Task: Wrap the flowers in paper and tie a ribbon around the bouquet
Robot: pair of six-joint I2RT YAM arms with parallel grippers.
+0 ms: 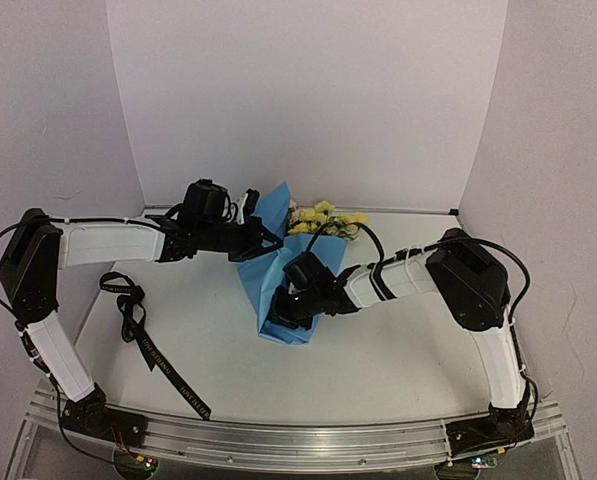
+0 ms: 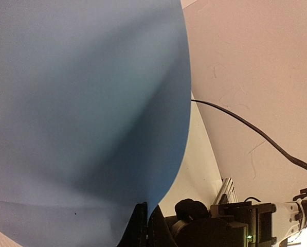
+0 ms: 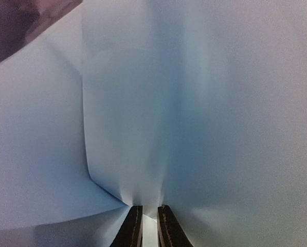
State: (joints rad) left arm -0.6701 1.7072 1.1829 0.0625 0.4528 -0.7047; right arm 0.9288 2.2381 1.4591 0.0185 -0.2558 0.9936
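The light blue paper [image 1: 265, 283] is folded around the stems of the flowers [image 1: 327, 216], whose yellow and pale blooms poke out at its upper right. My left gripper [image 1: 267, 240] is shut on the paper's upper edge; in the left wrist view the sheet [image 2: 81, 103] fills the left part of the frame and its edge runs down between the closed jaws [image 2: 147, 220]. My right gripper [image 1: 282, 307] pinches the wrap lower down. In the right wrist view a puckered fold of paper [image 3: 194, 103] sits between the narrow jaws [image 3: 149, 222]. The black ribbon [image 1: 138, 325] lies loose on the table, left of the wrap.
White walls close the table [image 1: 378, 350] at the back and sides. An aluminium rail [image 1: 278, 440] runs along the near edge with both arm bases. A black cable [image 2: 246, 126] crosses the left wrist view.
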